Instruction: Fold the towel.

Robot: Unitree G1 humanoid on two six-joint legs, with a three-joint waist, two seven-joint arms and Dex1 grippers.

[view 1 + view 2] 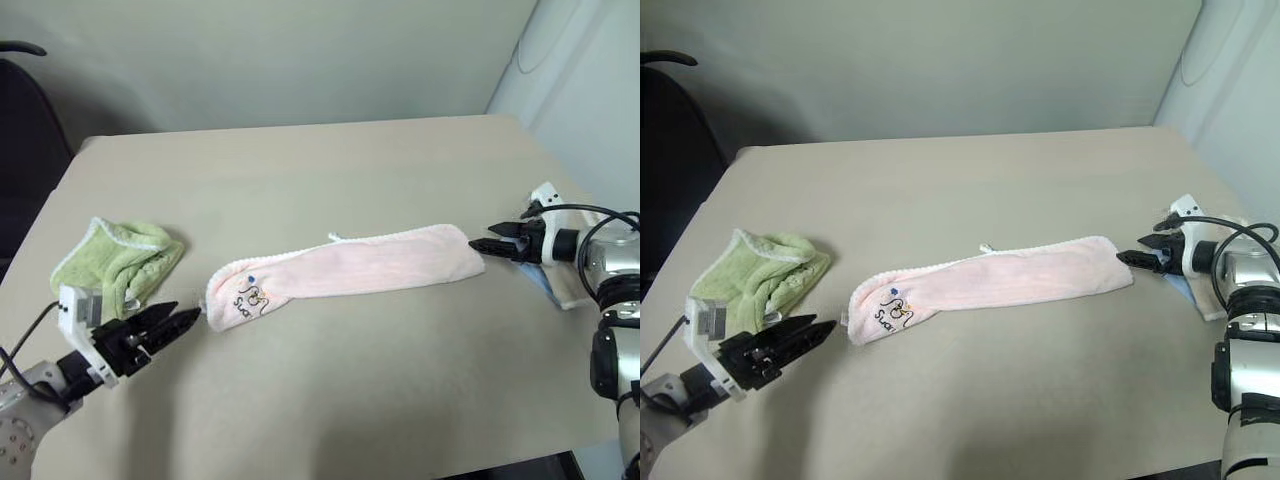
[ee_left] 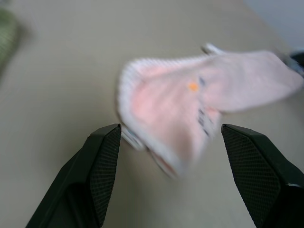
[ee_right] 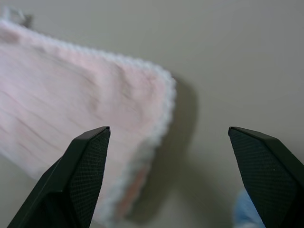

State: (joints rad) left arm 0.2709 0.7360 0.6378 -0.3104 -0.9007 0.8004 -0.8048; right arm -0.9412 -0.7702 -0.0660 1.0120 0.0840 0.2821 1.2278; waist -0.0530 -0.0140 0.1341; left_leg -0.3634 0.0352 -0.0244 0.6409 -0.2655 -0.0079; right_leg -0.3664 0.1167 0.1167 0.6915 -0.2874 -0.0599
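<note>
Fingers on both grippers, left gripper (image 1: 178, 322) & right gripper (image 1: 482, 244), are standing apart, gripping nothing, one off each end of the towel (image 1: 345, 274). It's lying as a long folded strip mid tabletop (image 1: 330, 170). Lengthwise fold looks done; end-to-end folds are remaining.

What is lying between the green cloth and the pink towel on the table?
Nothing but bare table. In the left eye view, the green cloth and the towel lie apart; the left gripper sits just below that gap.
</note>
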